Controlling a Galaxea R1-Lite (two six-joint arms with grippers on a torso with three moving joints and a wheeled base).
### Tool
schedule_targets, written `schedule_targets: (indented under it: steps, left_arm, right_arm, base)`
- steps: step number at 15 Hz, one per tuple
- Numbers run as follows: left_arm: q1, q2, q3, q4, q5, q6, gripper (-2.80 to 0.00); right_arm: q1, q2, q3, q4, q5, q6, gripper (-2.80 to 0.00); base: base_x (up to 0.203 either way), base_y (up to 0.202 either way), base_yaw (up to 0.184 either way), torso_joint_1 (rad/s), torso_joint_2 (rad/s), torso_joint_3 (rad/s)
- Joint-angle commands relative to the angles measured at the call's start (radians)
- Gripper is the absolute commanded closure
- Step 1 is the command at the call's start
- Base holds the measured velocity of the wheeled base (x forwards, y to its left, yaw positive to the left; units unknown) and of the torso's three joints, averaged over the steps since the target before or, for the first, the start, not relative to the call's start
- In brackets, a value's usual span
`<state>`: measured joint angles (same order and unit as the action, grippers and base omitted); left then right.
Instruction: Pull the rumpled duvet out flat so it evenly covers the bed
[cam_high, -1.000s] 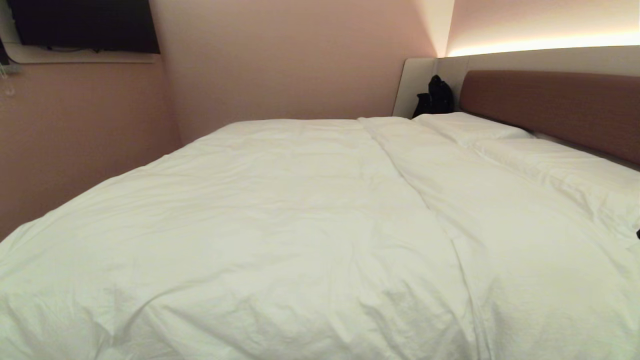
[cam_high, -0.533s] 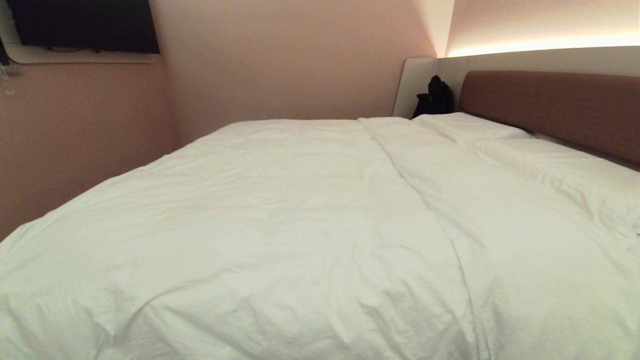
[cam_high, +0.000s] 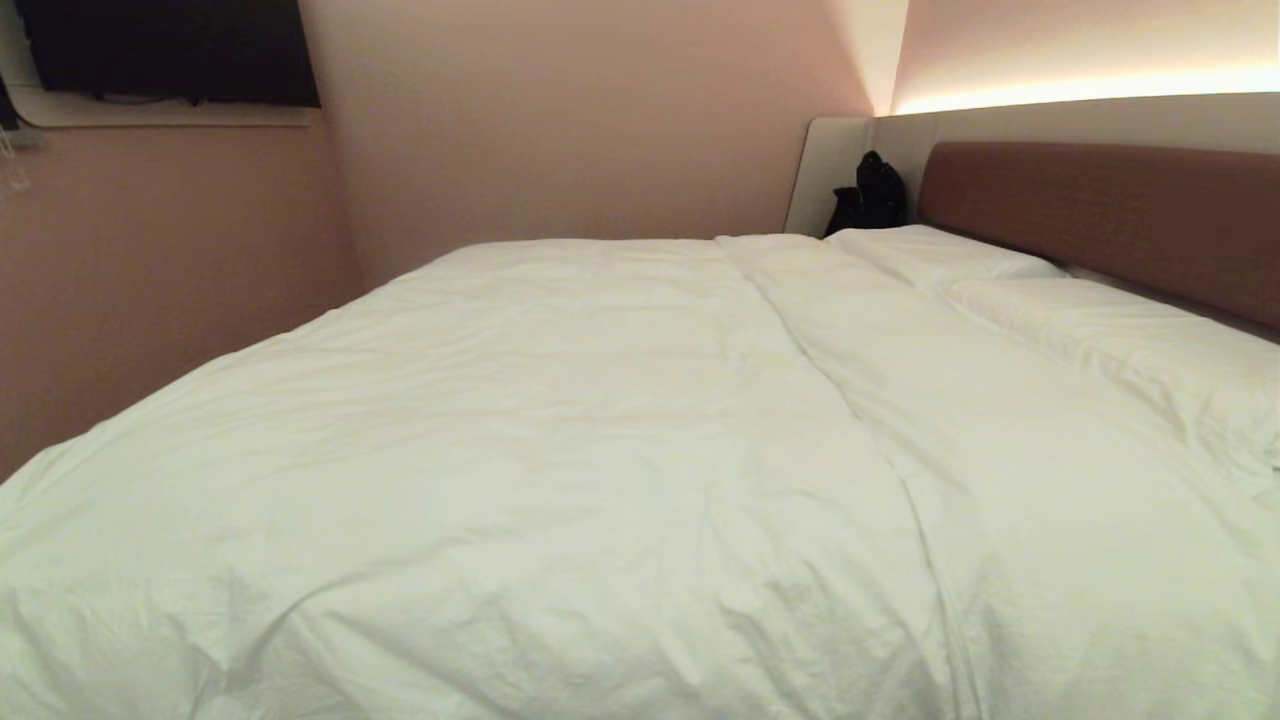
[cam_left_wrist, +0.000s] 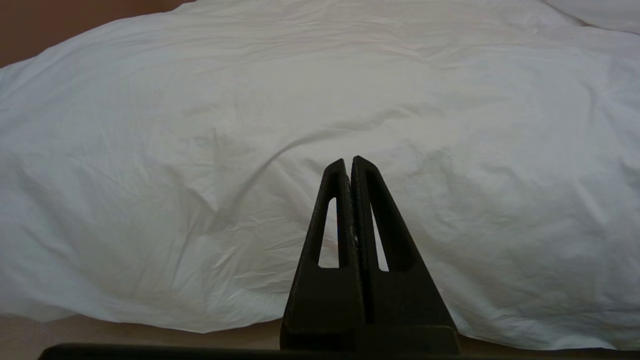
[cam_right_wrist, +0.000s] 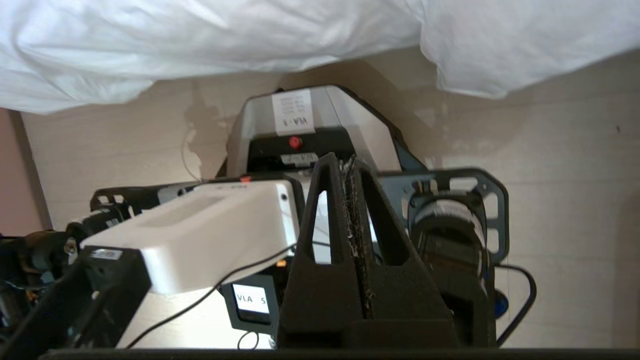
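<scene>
My left gripper (cam_left_wrist: 348, 161) and right gripper (cam_right_wrist: 345, 160) both closed, empty; duvet (cam_high: 560, 440) spread over bed (cam_high: 1100, 205).

White puffy duvet (cam_high: 560, 440) spread wide and lightly wrinkled over the bed (cam_high: 1100, 200), edge short of pillows

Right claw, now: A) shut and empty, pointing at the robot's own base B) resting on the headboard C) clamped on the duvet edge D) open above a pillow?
A: the right claw has its fingers pressed together with nothing between them, aimed at the robot's base, with the duvet hanging beyond it.
</scene>
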<state>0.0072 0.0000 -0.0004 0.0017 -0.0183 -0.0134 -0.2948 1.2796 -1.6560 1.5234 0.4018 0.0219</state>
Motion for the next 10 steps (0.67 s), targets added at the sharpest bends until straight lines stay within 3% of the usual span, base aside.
schedule_targets:
  steps: [1,10]
  left_arm:
    - [0.000,0.000,0.000,0.000,0.000,0.000,0.00]
    - [0.000,0.000,0.000,0.000,0.000,0.000,0.00]
  right_arm:
    - [0.005,-0.023,0.032,0.047,-0.008,0.004,0.00]
    - [0.006,-0.103,0.083,0.047,0.001,-0.026,0.00]
  base:
    - [0.000,0.000,0.000,0.000,0.00,0.000]
    - [0.000,0.000,0.000,0.000,0.00,0.000]
